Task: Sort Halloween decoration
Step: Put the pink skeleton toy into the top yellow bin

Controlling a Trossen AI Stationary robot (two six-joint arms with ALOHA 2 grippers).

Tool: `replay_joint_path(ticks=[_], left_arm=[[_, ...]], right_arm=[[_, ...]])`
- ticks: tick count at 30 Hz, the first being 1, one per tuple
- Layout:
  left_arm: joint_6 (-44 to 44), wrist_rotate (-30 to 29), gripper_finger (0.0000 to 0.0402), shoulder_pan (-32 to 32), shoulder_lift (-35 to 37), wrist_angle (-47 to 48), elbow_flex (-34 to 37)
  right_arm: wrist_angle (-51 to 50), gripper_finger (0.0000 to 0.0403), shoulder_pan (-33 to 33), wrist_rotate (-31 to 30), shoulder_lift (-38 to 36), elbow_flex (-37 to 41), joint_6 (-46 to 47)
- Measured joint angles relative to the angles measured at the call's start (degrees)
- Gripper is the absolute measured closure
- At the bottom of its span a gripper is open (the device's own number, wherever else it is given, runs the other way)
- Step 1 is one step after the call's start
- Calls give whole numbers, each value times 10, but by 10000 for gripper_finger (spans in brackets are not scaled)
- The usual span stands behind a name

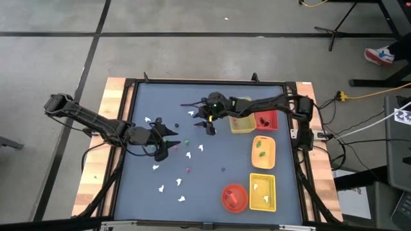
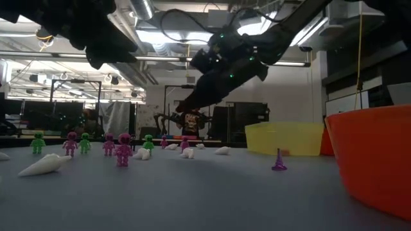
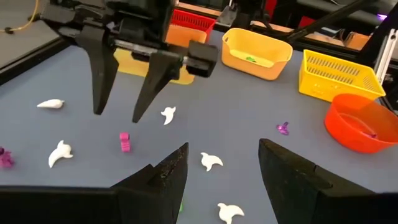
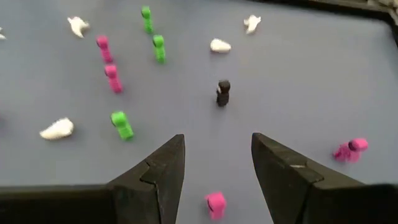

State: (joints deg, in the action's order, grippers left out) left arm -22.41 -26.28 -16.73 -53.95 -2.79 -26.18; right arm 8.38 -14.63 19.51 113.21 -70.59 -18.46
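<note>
Halloween decoration pieces [image 1: 173, 168] lie scattered loose over the grey bench [image 1: 218, 160], mostly in its left and middle part: white ghost shapes [image 3: 61, 152], pink figures [image 4: 112, 77], green figures [image 4: 122, 124] and one dark figure [image 4: 222, 92]. A few pieces already sit in the trays on the right side. Judged by their look, the pieces are moulded plastic: very light, rigid, smooth, and likely to skid or tip if nudged sideways. Figures standing upright are best pinched across the body from above. Ghosts lying flat offer only a low profile, so the fingers would need to reach the bench surface on either side.

Left hand [image 3: 219, 171] hovers high over the left-centre bench, fingers spread and empty, with white ghosts just beyond the tips. Right hand [image 4: 214, 163] is reached across to the upper middle of the bench, angled downward, fingers spread and empty; a pink piece [image 4: 215, 204] lies between the tips, the dark figure farther ahead.
</note>
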Motion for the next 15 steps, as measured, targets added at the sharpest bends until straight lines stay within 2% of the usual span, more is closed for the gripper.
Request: replay_joint_path(ticks=[11, 15], left_arm=[[-2, 0, 223, 0, 0, -9, 0], [-12, 0, 223, 0, 0, -9, 0]], right_arm=[[-27, 219, 0, -11, 50, -17, -3], [-26, 219, 0, -35, 63, -17, -12]])
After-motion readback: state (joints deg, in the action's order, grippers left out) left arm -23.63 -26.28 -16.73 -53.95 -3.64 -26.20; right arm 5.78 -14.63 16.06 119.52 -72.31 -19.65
